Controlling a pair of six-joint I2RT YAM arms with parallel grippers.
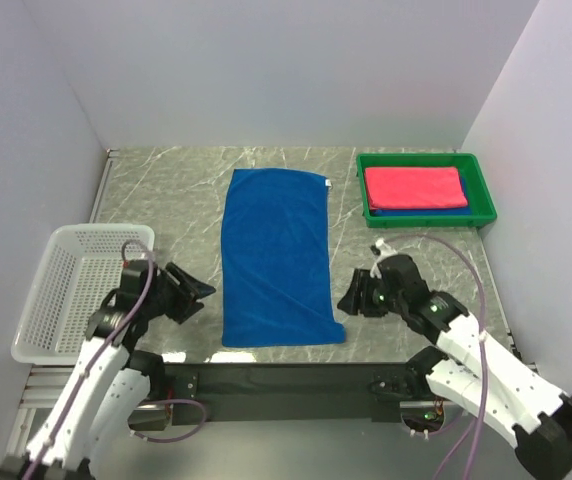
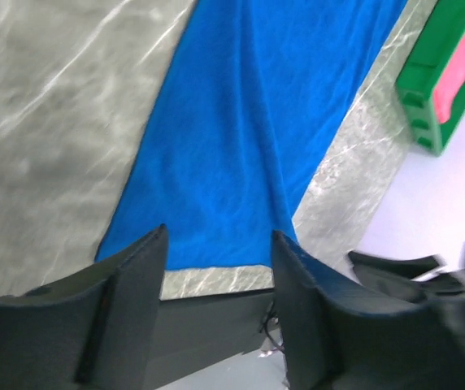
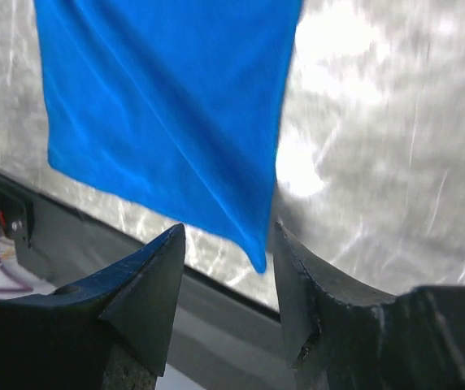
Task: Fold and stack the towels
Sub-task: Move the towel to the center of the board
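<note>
Royal blue towel [image 1: 278,258] [image 2: 257,122] [image 3: 159,106]: terry cloth, laid flat on the marble-pattern table [image 1: 166,190] at the centre of the top view. It forms a long rectangle, short edges at the far and near ends. Shallow lengthwise creases run through the pile. The near right corner juts slightly outward. It may be folded lengthwise; the layer count cannot be confirmed.

Pink-red towel [image 1: 414,187]: folded into a compact rectangle, lying flat in the green tray [image 1: 426,158] at upper right.

Second blue towel [image 1: 421,211]: folded, directly beneath the pink-red towel, showing as a narrow strip along its near edge.
</note>
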